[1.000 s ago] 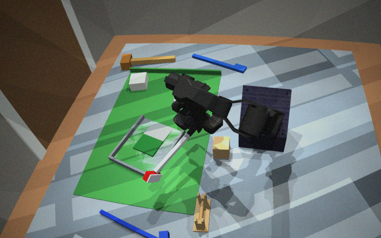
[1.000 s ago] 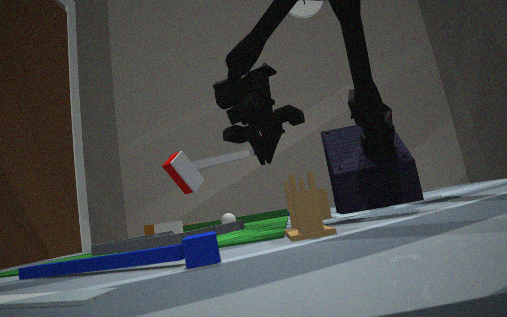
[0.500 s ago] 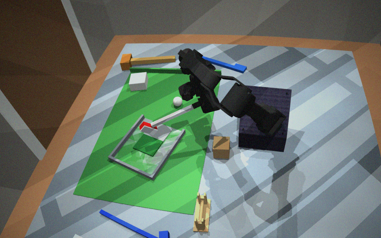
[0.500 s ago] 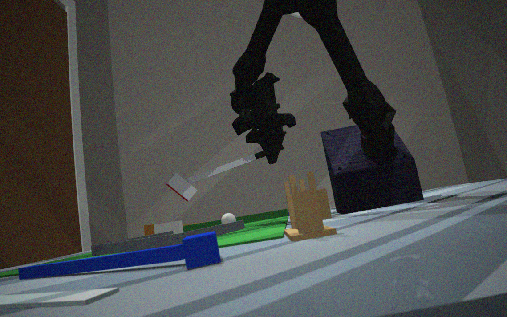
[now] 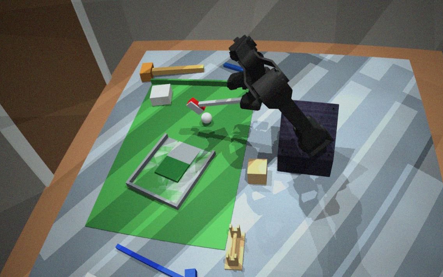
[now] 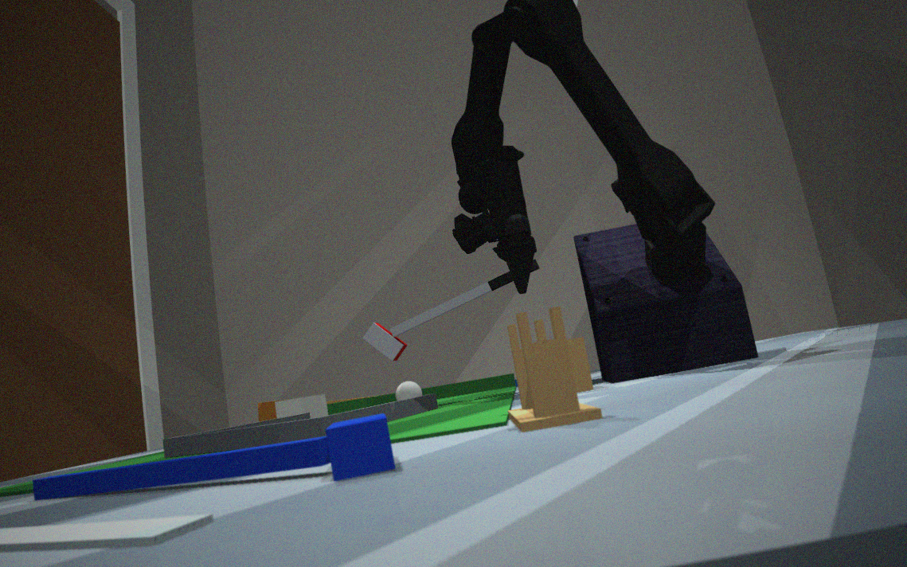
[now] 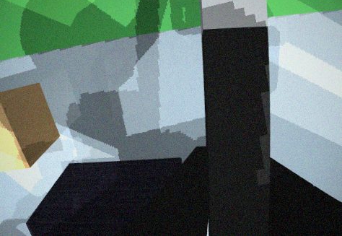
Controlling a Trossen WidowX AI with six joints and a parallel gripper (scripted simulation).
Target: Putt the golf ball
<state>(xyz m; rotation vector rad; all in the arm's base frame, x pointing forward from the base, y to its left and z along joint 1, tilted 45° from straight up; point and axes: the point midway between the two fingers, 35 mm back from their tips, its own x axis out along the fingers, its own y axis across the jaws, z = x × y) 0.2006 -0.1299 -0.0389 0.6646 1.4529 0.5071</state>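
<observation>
The top view's lower edge cuts off the near blue stick's block [image 5: 190, 272].
</observation>
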